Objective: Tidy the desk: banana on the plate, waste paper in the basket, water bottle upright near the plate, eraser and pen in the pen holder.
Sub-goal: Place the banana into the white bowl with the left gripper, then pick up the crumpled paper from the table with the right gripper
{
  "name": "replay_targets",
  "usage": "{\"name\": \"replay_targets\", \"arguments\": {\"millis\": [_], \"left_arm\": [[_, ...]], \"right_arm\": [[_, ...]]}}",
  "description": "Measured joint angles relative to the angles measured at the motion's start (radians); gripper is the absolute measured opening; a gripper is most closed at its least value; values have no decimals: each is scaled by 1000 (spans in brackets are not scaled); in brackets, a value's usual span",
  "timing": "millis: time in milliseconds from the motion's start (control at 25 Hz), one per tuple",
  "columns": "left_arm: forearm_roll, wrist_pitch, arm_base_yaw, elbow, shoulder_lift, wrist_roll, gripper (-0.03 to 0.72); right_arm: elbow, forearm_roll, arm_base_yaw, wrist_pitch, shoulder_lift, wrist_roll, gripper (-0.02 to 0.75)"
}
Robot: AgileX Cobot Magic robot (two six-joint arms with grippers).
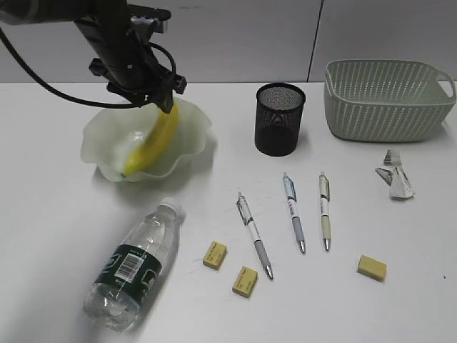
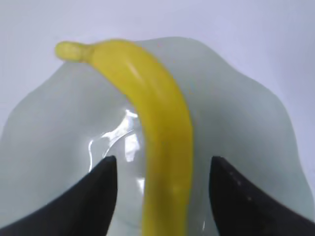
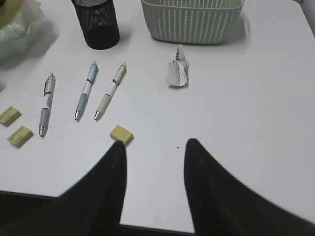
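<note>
Crowded centre and left of the bench (image 1: 57, 214), open room at the right front.

The left gripper (image 1: 166, 105) hangs over the plate (image 1: 100, 139) at its back rim, fingers (image 2: 93, 196) spread to either side of the banana (image 1: 158, 141), blocking approach from above there. The water bottle (image 1: 136, 264) lies on its side across the near left. Three pens (image 1: 293, 213) and two erasers (image 1: 230, 267) fill the middle, with narrow lanes between the pens. The pen holder (image 1: 280, 118) and basket (image 1: 388, 98) stand at the back, a gap between them. The waste paper (image 1: 395, 175) and a third eraser (image 1: 372, 267) lie well apart on the right, with bare bench around them, as the right wrist view shows.
</note>
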Motion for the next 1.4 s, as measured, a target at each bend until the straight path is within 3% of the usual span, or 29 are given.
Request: {"name": "replay_targets", "arguments": {"millis": [160,440,560,760,960,1120,1280,1400], "left_arm": [[0,12,23,0,0,0,515],[9,11,26,41,-72,0,526],[38,-36,26,175,-202,0,526],[69,-87,26,575,-562,0,510],[83,11,26,921,-1030,0,507],[78,137,26,1071,-1419,0,507],[41,256,26,1143,-1715,-8,506],[40,305,26,1186,-1890,-80,495]], "right_arm": [[0,0,0,0,0,0,319],[0,0,0,0,0,0,319],[0,0,0,0,0,0,319],[0,0,0,0,0,0,319],[0,0,0,0,0,0,319],[0,2,0,0,0,0,319],[0,11,0,0,0,0,319],[0,18,0,0,0,0,319]]}}
